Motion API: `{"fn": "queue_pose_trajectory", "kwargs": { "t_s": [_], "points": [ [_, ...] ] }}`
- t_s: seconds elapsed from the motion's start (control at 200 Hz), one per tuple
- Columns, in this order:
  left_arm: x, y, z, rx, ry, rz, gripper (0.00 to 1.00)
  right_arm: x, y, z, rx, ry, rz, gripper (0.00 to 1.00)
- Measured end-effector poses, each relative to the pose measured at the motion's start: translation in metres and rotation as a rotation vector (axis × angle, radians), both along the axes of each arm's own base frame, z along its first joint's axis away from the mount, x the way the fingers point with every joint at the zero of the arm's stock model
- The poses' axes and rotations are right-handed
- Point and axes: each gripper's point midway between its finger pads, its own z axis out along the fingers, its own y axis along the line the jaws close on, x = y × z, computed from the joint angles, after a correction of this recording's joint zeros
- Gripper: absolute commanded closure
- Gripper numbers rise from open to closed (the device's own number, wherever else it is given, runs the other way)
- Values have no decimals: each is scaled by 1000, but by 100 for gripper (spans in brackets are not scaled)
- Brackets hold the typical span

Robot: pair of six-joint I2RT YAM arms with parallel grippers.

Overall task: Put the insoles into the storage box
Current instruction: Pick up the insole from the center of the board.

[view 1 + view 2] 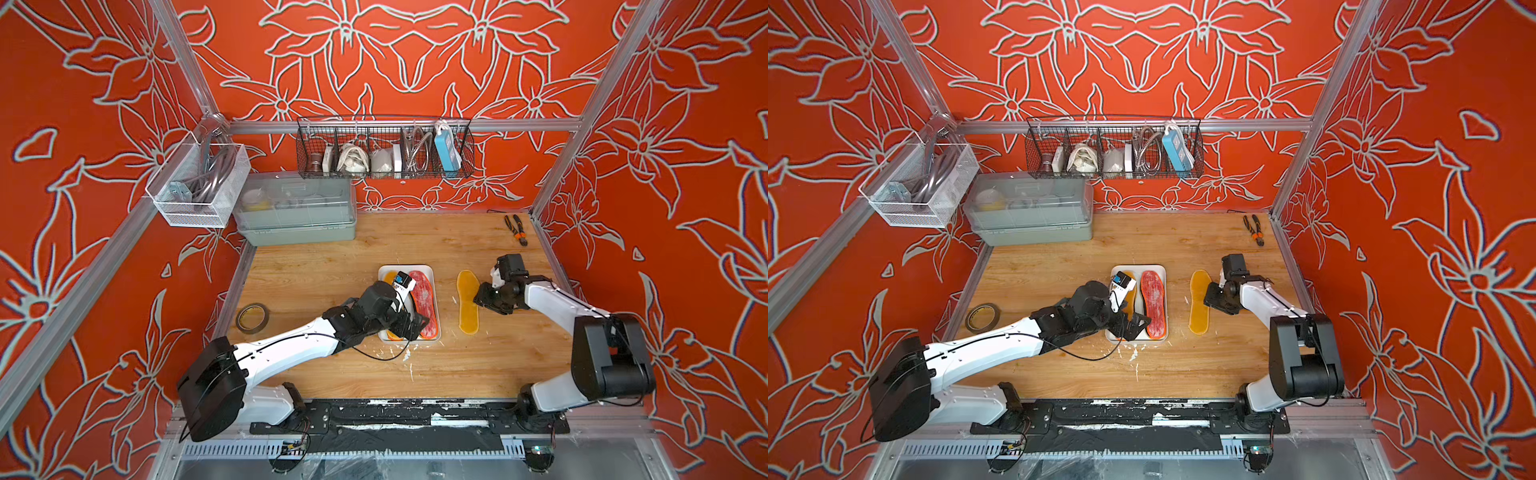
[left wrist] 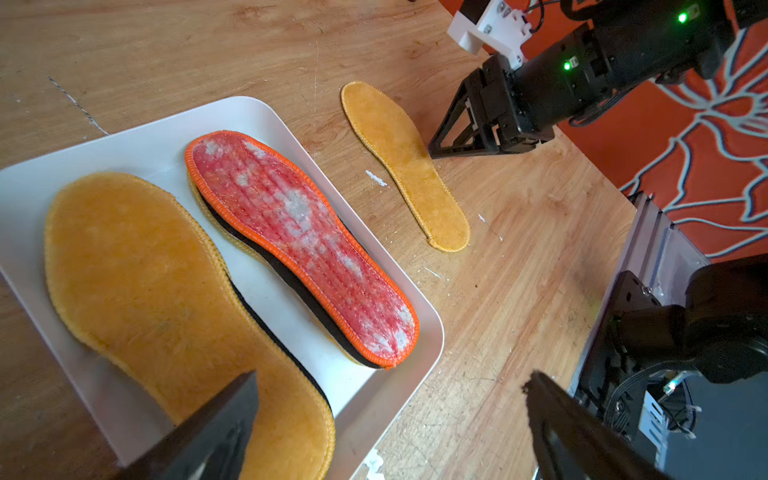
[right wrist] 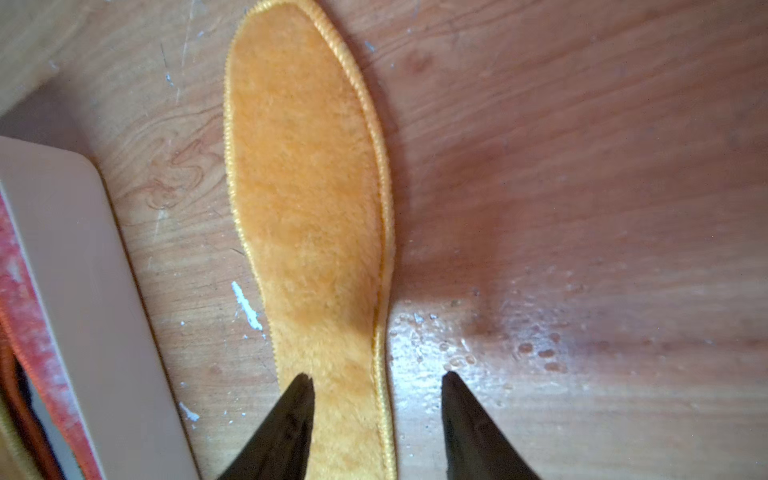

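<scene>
On wood table [image 1: 332, 374] | fuzzy amber insole [image 3: 307, 187] | smooth white tray [image 2: 145, 149] | left jaws apart | right jaws apart

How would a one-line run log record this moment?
left hand: open over edge of shallow white plastic tray | right hand: open over flat amber-yellow insole on wooden table

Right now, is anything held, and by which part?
Nothing is held. The left gripper is open over the tray; the right gripper is open astride an edge of the loose yellow insole.
</scene>
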Motion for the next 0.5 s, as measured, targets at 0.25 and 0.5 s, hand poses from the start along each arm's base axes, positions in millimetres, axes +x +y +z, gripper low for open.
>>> {"fn": "queue_pose_trajectory", "kwargs": {
  "t_s": [0.25, 0.5],
  "points": [
    [0, 0, 0, 0, 0, 0, 1, 5, -3, -21, -130, 58, 17, 47],
    [1, -1, 0, -3, -3, 0, 1, 18, 10, -23, -214, 50, 57, 81]
  ]
}}
